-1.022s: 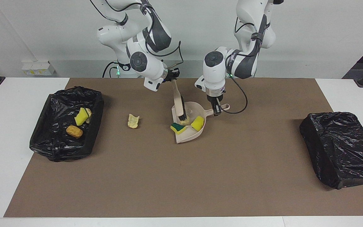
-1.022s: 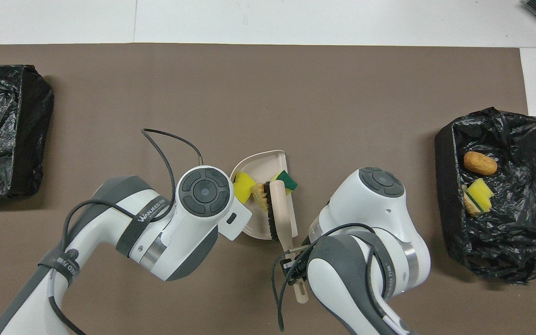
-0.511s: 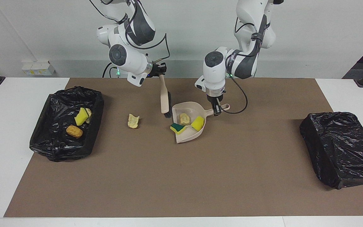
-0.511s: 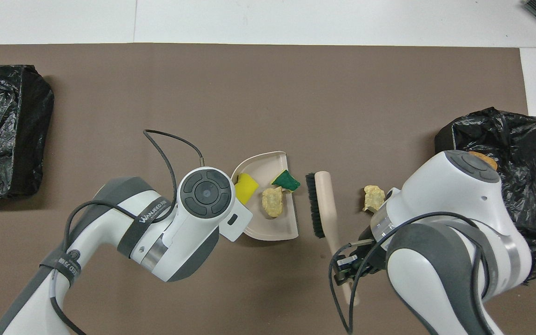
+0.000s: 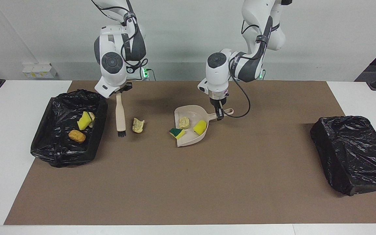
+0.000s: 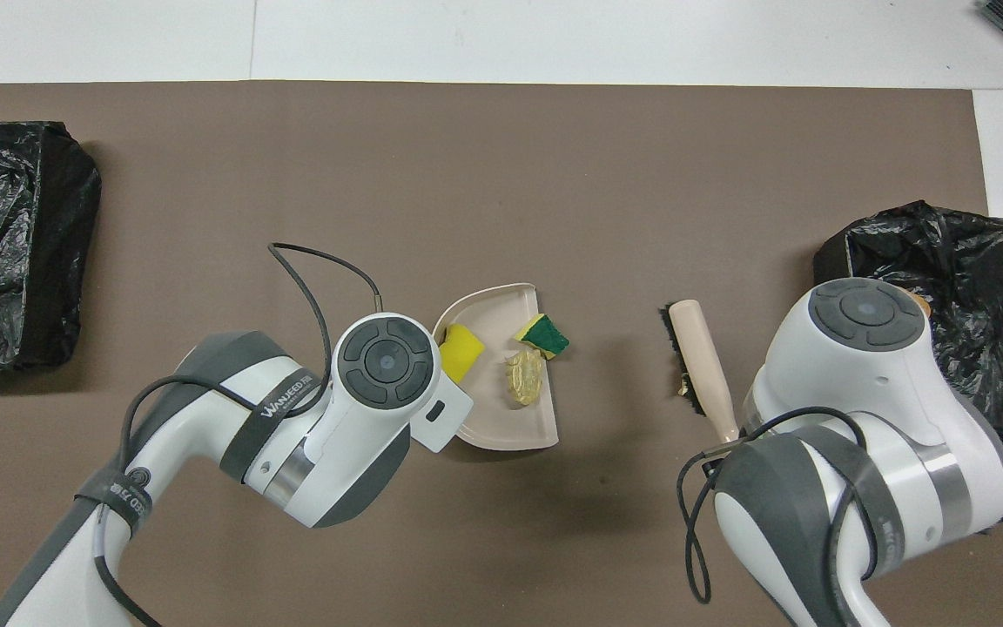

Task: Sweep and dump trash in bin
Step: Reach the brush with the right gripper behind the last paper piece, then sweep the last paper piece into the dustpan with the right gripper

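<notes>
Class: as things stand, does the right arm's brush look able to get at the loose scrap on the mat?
Probably yes: the brush hangs beside the scrap, nothing between them.

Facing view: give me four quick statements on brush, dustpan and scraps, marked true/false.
1. The right gripper holds the brush. True.
2. The dustpan is empty. False: three scraps lie on it, the green-topped sponge at its lip.
3. A beige scrap lies on the mat beside the brush bristles. True.
4. The bin at the left arm's end holds scraps. False: the scraps are in the other bin.
</notes>
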